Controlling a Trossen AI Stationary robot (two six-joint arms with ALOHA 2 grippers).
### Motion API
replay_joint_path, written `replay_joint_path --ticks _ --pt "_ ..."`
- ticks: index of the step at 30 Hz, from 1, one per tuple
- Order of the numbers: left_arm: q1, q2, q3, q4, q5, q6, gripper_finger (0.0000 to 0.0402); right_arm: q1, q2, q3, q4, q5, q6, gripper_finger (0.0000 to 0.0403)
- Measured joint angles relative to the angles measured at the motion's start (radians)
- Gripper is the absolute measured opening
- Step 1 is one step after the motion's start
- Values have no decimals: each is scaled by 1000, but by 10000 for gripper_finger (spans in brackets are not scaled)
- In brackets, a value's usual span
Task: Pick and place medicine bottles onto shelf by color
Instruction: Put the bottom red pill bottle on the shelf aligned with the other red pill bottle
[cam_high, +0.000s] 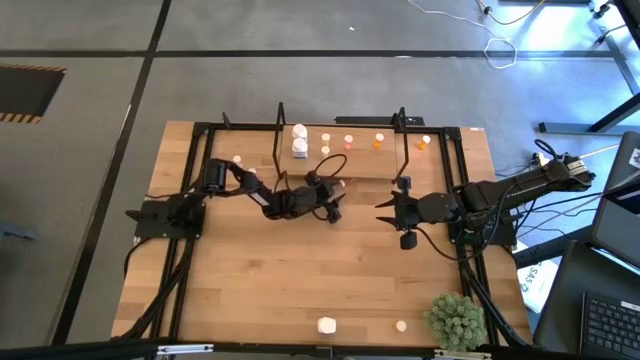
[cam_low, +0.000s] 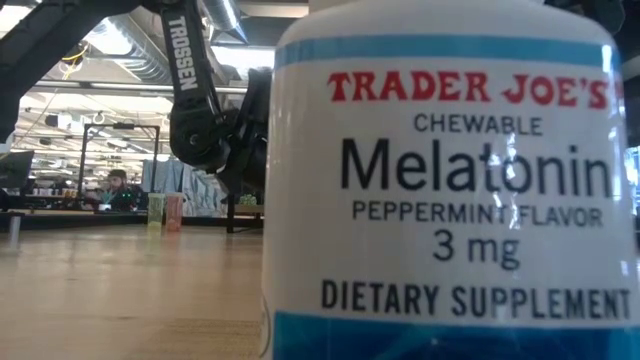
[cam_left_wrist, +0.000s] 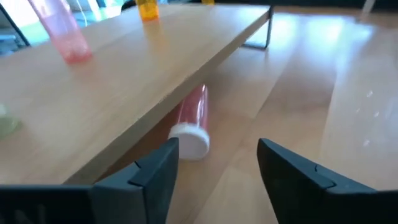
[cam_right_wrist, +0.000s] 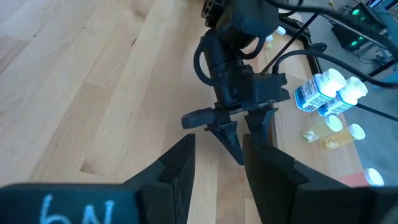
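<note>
In the left wrist view, a pale pink bottle (cam_left_wrist: 194, 115) with a white cap lies on its side on the table, partly under the front edge of the shelf (cam_left_wrist: 124, 81). My left gripper (cam_left_wrist: 217, 171) is open just in front of the cap and touches nothing. It shows in the high view at the shelf's front (cam_high: 335, 195). A pink bottle (cam_left_wrist: 62, 31) and an orange bottle (cam_left_wrist: 147, 9) stand on the shelf board. My right gripper (cam_high: 385, 207) is open and empty to the right of the left one, its fingers (cam_right_wrist: 180, 165) pointing at the left gripper (cam_right_wrist: 233, 121).
White bottles (cam_high: 299, 140) and small orange ones (cam_high: 378, 141) stand along the shelf (cam_high: 340, 150). A white bottle (cam_high: 327, 325), a small bottle (cam_high: 401, 325) and a green plant (cam_high: 455, 320) sit at the near edge. A large melatonin bottle (cam_low: 450, 190) fills the low view.
</note>
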Motion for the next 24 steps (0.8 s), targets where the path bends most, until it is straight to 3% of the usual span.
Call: replay_joint_path --ticks 11,24 --pt "17 0 2 -21 5 -47 214 0 0 0 0 0 0 135" --pt "29 0 85 -170 -8 -50 213 0 0 0 0 0 0 135"
